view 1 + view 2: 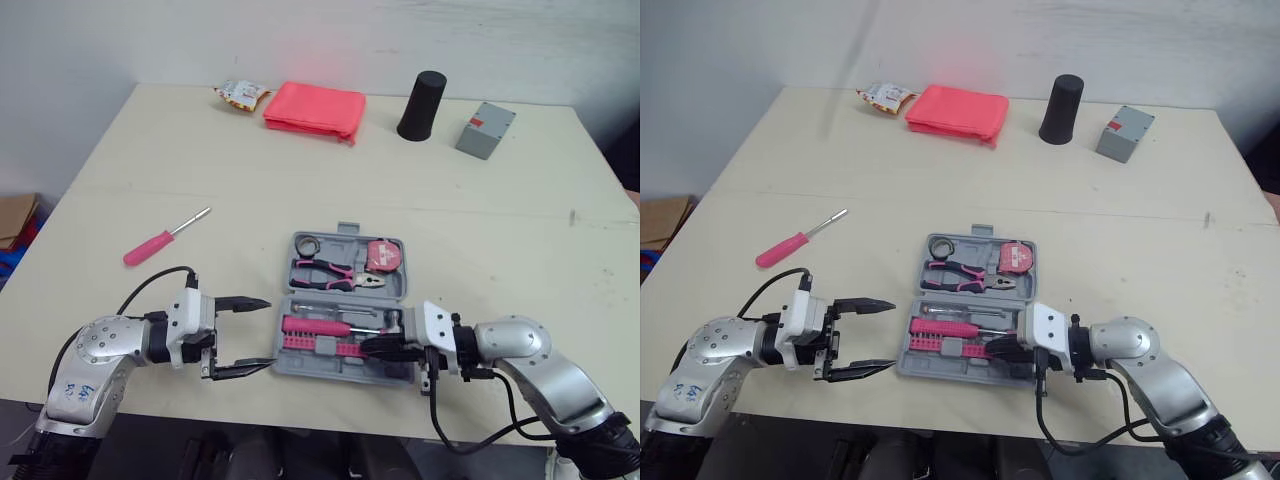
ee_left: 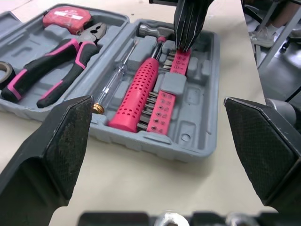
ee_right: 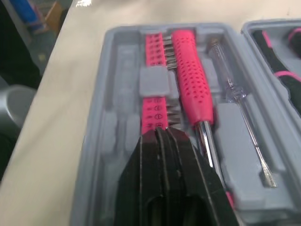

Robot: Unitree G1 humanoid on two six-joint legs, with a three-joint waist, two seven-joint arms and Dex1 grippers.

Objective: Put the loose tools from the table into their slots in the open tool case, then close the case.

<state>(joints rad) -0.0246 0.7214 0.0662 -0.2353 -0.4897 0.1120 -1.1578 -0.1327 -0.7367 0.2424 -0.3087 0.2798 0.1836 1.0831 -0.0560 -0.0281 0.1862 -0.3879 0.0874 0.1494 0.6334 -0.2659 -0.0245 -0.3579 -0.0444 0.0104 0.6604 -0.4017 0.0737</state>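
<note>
The grey tool case (image 1: 290,366) lies open near the table's front edge. It holds pliers (image 1: 330,273), a pink tape measure (image 1: 382,256), a pink-handled hammer (image 2: 136,92), a clear tester screwdriver (image 2: 113,82) and a pink bit strip (image 3: 154,106). A loose pink-handled screwdriver (image 1: 165,238) lies on the table, far to the left of the case. My left gripper (image 1: 270,333) stands wide open just left of the case, with nothing between its fingers. My right gripper (image 1: 365,347) is shut, its tips down on the bit strip in the near half of the case.
At the back of the table are a snack packet (image 1: 241,95), a folded pink pouch (image 1: 315,108), a black cup (image 1: 422,105) and a small grey box (image 1: 485,130). The case sits close to the front table edge (image 1: 330,400).
</note>
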